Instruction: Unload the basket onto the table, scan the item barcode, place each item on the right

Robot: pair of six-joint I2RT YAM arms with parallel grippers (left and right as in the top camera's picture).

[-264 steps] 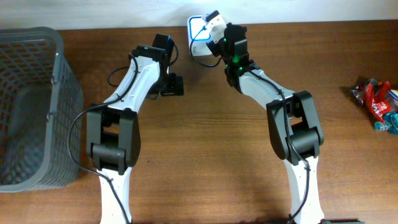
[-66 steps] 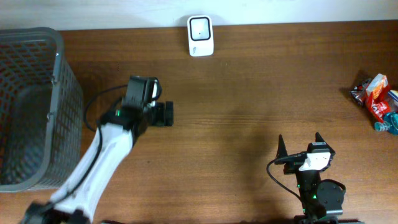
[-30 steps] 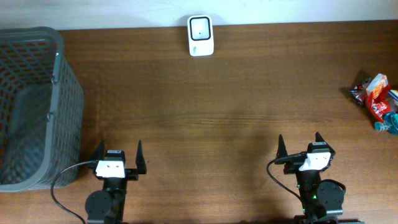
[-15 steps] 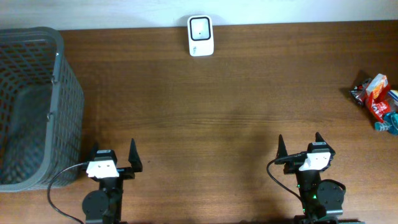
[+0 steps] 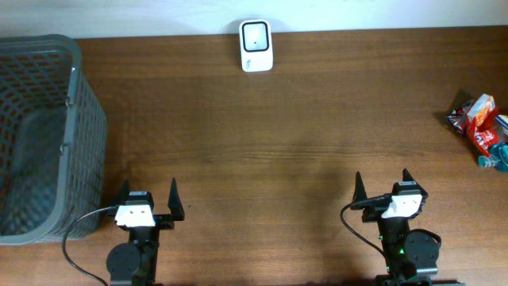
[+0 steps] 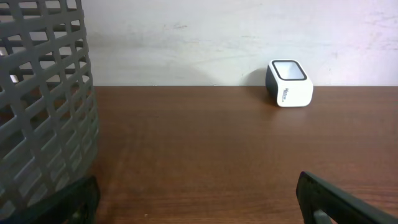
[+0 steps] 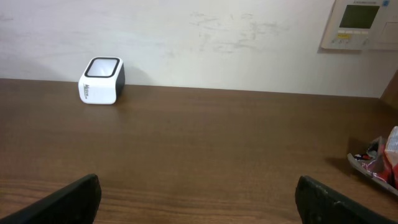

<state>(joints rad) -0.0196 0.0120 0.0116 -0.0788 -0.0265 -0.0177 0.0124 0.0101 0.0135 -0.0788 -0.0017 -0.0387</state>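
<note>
- Overhead view, count: one brown wooden table [image 5: 302,135], one grey plastic mesh basket [image 5: 48,135], one white box-shaped barcode scanner with a dark window [image 5: 255,46], one cluster of crinkled snack packets in red-black and teal [image 5: 479,127], and two grippers.
- Overhead view, layout: the basket occupies the left edge. The scanner stands at the far edge, slightly left of centre. The packets lie at the right edge, and how many there are cannot be told.
- Overhead view, left gripper [image 5: 148,197]: it sits at the near edge, just right of the basket's near corner. Its jaws are spread wide with nothing between them.
- Overhead view, right gripper [image 5: 382,189]: it sits at the near edge, right of centre, with jaws spread wide and empty. The packets lie farther away and to its right, well apart from it. The scanner is far and to its left, also well apart.
- Left wrist view: one scanner [image 6: 289,84] stands far and right of centre, against the pale wall. One basket [image 6: 43,106] wall fills the left side. The dark fingers [image 6: 336,199] show at the two lower corners, with bare table between them.
- Right wrist view: one scanner [image 7: 102,81] stands far left. The packets [image 7: 379,158] lie at the right edge, partly cropped. One beige wall-mounted control panel [image 7: 359,25] is at the upper right. The fingers [image 7: 62,202] are set wide apart and hold nothing.
</note>
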